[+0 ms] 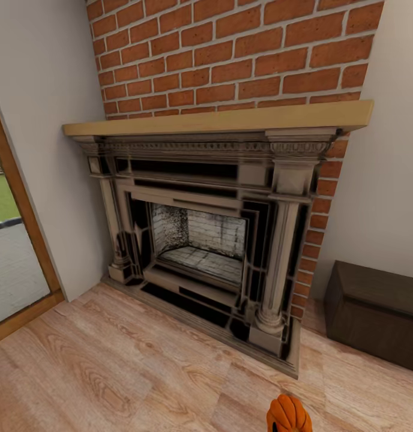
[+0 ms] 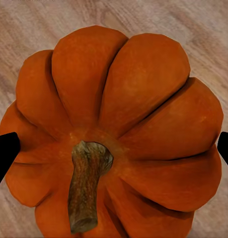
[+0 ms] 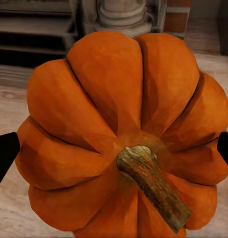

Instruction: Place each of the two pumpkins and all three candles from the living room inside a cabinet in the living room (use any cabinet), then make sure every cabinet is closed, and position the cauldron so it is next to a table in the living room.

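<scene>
**A:** Fingers [image 2: 4, 151] of the left arm show as dark tips on either flank of a pumpkin [image 2: 114, 134], pressed against its ribs. I read that as a grip. What about the right arm?

**B:** Same story. Its fingers [image 3: 4, 156] bracket the second pumpkin [image 3: 123, 134] from both sides, stem towards the camera, so that one looks gripped too.

**A:** Where are we standing?

**B:** Facing the fireplace [image 1: 206, 240], brick above, wood floor [image 1: 110, 360] below. An orange pumpkin top [image 1: 289, 415] peeks in at the lower edge of the head view; I cannot tell which arm carries it. A dark-brown low unit, likely the cabinet [image 1: 374, 312], sits at the right, just past the brick.

**A:** Progress, then?

**B:** Early, I judge. Both pumpkins appear to be in hand, but neither is inside the cabinet. No open drawer shows on the part we see. That leaves stowing 2 pumpkins and 3 candles, closing up, and setting the cauldron beside the table.
</scene>
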You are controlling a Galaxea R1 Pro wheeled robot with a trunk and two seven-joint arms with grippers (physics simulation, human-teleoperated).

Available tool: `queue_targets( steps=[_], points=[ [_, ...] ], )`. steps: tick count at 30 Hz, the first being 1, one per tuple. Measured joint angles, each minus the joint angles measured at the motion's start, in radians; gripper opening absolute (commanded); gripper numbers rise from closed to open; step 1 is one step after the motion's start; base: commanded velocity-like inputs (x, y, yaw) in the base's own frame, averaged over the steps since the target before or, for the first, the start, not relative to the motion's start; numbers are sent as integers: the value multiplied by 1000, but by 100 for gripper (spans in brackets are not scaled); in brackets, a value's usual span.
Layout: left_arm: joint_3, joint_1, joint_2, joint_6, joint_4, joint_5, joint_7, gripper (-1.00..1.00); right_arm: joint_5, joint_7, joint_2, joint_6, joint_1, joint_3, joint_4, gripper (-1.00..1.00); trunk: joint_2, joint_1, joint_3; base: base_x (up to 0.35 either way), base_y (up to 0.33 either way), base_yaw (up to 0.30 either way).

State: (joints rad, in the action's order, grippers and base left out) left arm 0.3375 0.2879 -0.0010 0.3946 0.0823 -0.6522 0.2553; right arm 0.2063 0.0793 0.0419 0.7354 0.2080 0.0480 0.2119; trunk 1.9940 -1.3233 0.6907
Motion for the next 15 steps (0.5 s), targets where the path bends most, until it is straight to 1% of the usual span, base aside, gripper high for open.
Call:
queue_targets(
  steps=[1, 2, 3, 4, 6, 10, 15],
  points=[
    [5, 0, -6, 6, 6, 5, -5, -100, 3, 5, 6, -6, 3, -2, -4, -100, 0, 0, 0, 0, 0, 0],
    [15, 0, -12, 11, 12, 10, -7, -100, -2, 0, 11, 0, 3, 0, -8, -100, 0, 0, 0, 0, 0, 0],
    [16, 0, -17, 12, 11, 6, -6, -100, -14, -1, 17, 2, 3, 6, -8, -100, 0, 0, 0, 0, 0, 0],
    [10, 0, -22, 13, 10, 3, -6, -100, -17, 0, 23, 2, 3, 6, -8, -100, 0, 0, 0, 0, 0, 0],
    [4, 0, -23, 14, 9, 4, -5, -100, -10, 0, 23, 5, 3, 0, -8, -100, 0, 0, 0, 0, 0, 0],
    [3, 0, -29, 15, 8, 5, -7, -100, -14, -2, 17, 6, 3, 3, -15, -100, -28, 15, -12, 0, 0, 0],
    [3, 0, -30, 15, 8, 5, -7, -100, -15, -2, 15, 6, 3, 3, -16, -100, -63, 34, -28, 0, 0, 0]
  ],
)
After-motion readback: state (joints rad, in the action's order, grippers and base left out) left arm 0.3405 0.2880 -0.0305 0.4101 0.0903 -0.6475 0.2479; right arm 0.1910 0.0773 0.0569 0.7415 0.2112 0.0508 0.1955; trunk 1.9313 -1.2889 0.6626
